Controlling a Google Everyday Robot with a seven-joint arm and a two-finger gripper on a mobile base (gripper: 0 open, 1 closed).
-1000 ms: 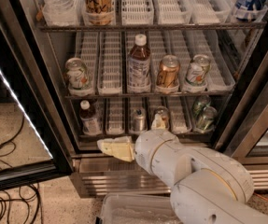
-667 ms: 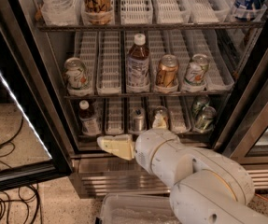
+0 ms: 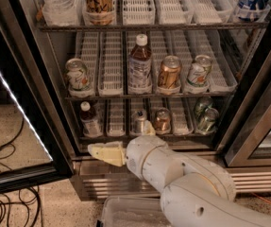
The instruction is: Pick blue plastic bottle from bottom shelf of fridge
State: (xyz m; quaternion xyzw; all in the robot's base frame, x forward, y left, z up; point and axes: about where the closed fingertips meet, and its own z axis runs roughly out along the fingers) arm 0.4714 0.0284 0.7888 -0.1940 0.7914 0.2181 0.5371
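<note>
The blue plastic bottle (image 3: pixel 90 119) stands upright at the far left of the fridge's bottom shelf (image 3: pixel 121 137). It is small, with a white cap, dark liquid and a pale label. My gripper (image 3: pixel 105 153), pale yellow at the end of the white arm (image 3: pixel 182 178), sits just in front of the fridge's lower edge. It is below and slightly right of the bottle, pointing left, and does not touch it. The fridge door (image 3: pixel 17 126) stands open at the left.
Two cans (image 3: pixel 162 121) stand mid-shelf and green cans (image 3: pixel 206 115) at the right of the bottom shelf. The middle shelf holds a taller white-capped bottle (image 3: pixel 139 65) and several cans. The ribbed steel base (image 3: pixel 102 181) lies below, cables (image 3: pixel 7 193) on the floor at left, and a clear bin (image 3: pixel 130 214) at the bottom.
The gripper has shifted a little to the left along the fridge's lower edge. The bottle and cans have not moved.
</note>
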